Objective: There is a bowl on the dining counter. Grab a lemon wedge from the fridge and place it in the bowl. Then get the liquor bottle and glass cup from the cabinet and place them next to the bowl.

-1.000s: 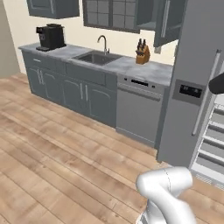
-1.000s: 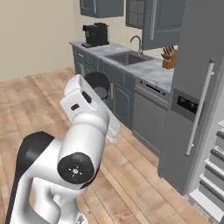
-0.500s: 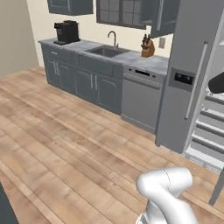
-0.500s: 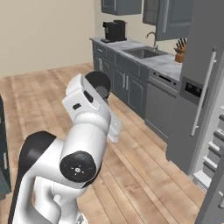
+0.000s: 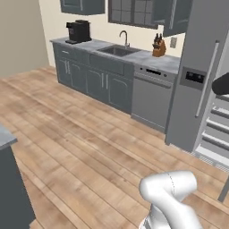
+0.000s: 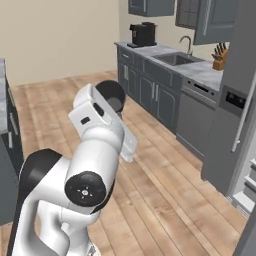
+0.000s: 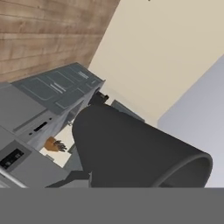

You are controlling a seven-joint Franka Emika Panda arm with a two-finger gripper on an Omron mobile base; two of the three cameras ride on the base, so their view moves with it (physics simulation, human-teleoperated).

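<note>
The glass cup [image 7: 131,148], a dark grey tapered tumbler, lies right against the hand in the hand view and covers my fingertips. My gripper is shut on it. A dark rounded shape [image 5: 222,85] at the right edge of the left base view rides with the arm; I cannot tell whether it is cup or hand. The fridge [image 5: 197,89] stands at the right with one door open on white shelves [image 5: 214,134]. It is also in the right base view [image 6: 235,110]. A grey-topped counter corner [image 5: 4,136], apparently the dining counter, enters at the left. Bowl, lemon wedge and liquor bottle are out of view.
A grey worktop run with sink [image 5: 117,50], coffee machine [image 5: 78,30], knife block [image 5: 157,46] and dishwasher [image 5: 152,96] lines the far wall under dark wall cabinets [image 5: 174,15]. Wooden floor [image 5: 80,138] spreads wide between it and me.
The whole picture has shifted: the base has turned, the worktop run and fridge slid right, and the grey counter corner has come into view at the left. The cup stays in the hand.
</note>
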